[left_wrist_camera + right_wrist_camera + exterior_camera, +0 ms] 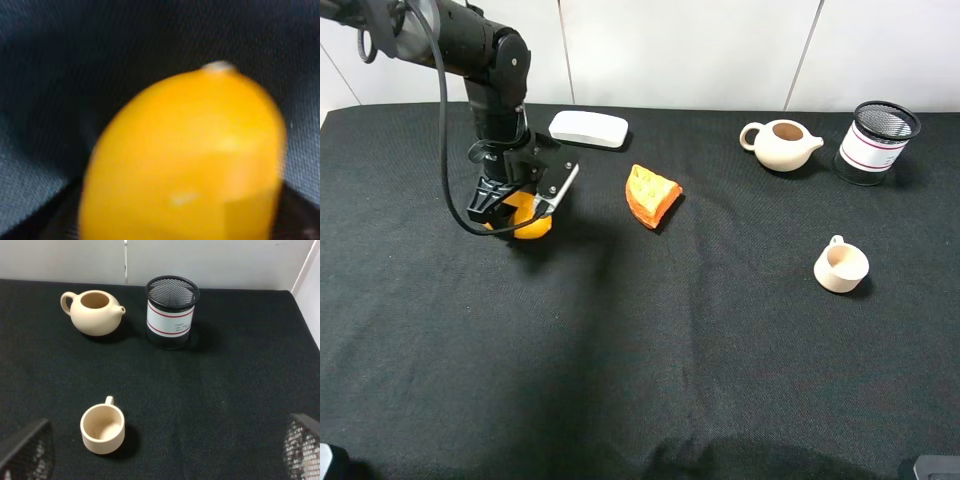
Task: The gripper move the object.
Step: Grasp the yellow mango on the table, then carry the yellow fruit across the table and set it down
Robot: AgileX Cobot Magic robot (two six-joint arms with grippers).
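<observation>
On the 9 o'clock side of the black cloth surface [620,360], the left tool [516,208] is clenched on the mango [535,227], with one finger on each flank. I cannot tell whether the fruit touches the cloth or hangs just above it. The left wrist view shows blurred glossy skin, very close to the lens, with dark cloth around it.

The skin looks slick and the body is rounded, so the fruit is likely to slip. The step calls for a steady squeeze across the widest part, a straight rise before any sideways travel, and a slow carry.

A flat white case [588,129] lies near, at 1 o'clock from the fruit. A ridged orange wedge [652,194] lies at 3 o'clock. The path toward 5 or 6 o'clock looks freer.

The teapot [782,145], small cup [841,266] and mesh pen holder [876,142] stand well apart, further right. The right tool [162,452] is released there, its fingers spread wide, and plays no part in this step.
</observation>
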